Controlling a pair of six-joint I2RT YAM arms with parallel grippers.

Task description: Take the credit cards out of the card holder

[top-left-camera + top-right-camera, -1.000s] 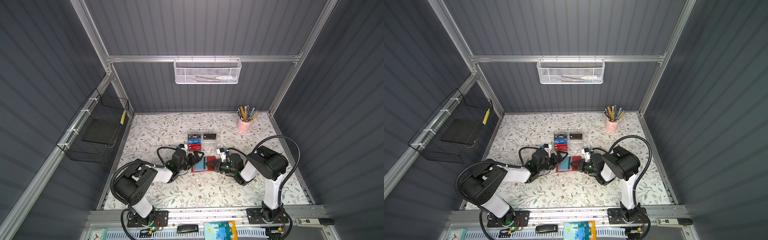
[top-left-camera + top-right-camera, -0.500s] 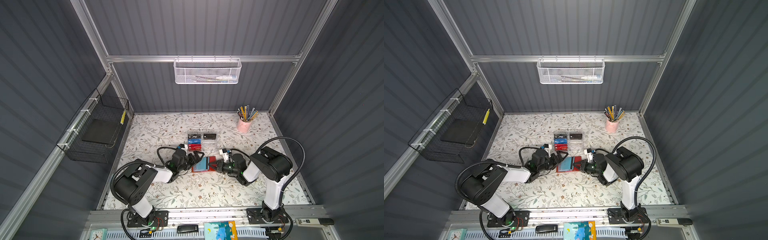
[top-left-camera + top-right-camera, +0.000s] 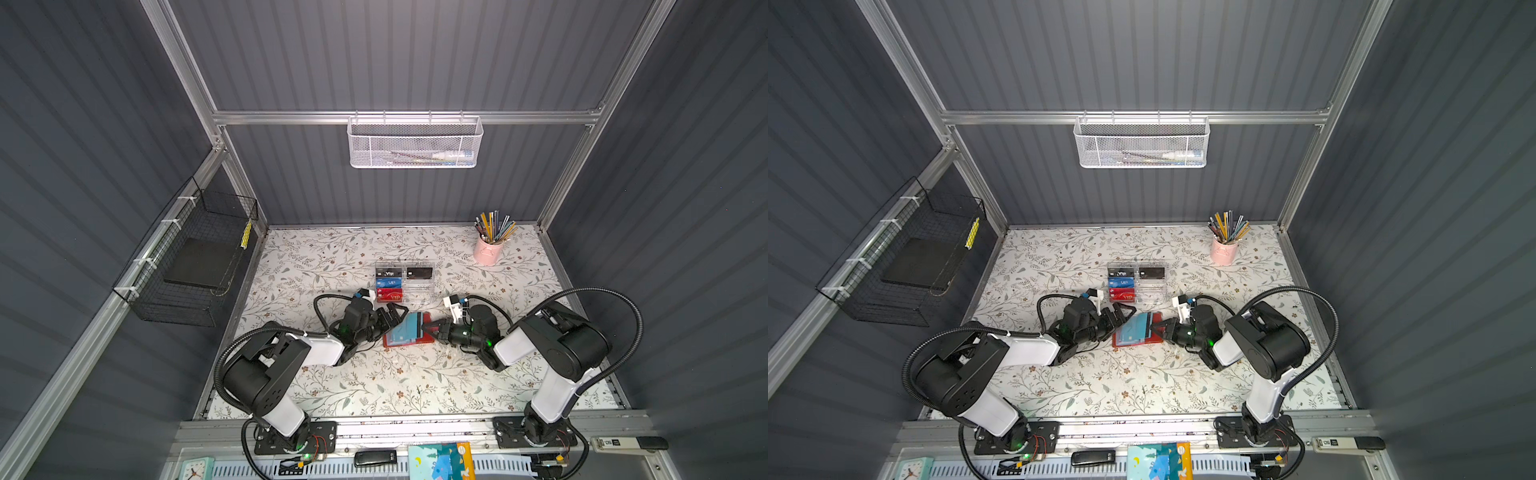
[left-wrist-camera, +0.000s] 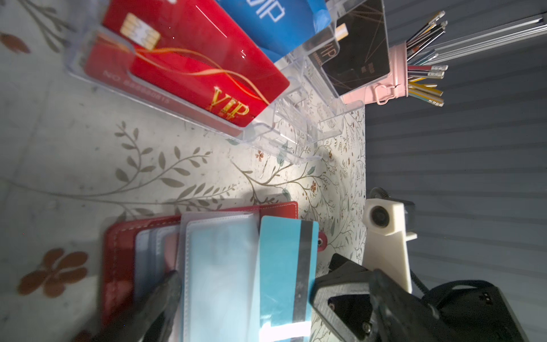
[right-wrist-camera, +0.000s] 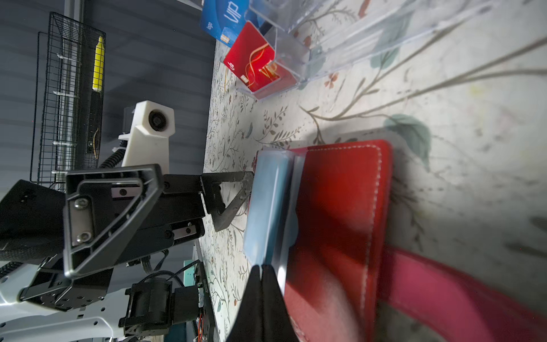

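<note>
In both top views the red card holder (image 3: 405, 344) lies open and flat on the floral worktop (image 3: 374, 374), between the two tools. The left tool (image 3: 394, 318) stands spread wide at its one end. The right tool (image 3: 427, 327), tips pressed together, pinches the edge of the teal credit card (image 3: 405, 330) at its other end. A clear acrylic rack (image 3: 417, 286) of black, blue and red VIP cards stands just beyond the left tool, close to its outer finger, and a pink pencil cup (image 3: 487, 253) sits well beyond the right tool. Since a second ago the right arm has drawn back and the card has slid further out toward it, while the left tool has stayed spread in place. In the left wrist view a finger (image 4: 165, 293) of the left tool rests on the holder's clear sleeves (image 4: 219, 266). The card lies back-up with its magnetic stripe showing. Its long axis runs crosswise to the line between the tools, and the striped long edge faces the right tool (image 4: 318, 288), past the holder's strap tab (image 4: 322, 241). In the right wrist view the right tool's closed tips meet on the near edge of the card, and a finger (image 5: 229, 198) of the left tool touches the sleeve's far edge.
</note>
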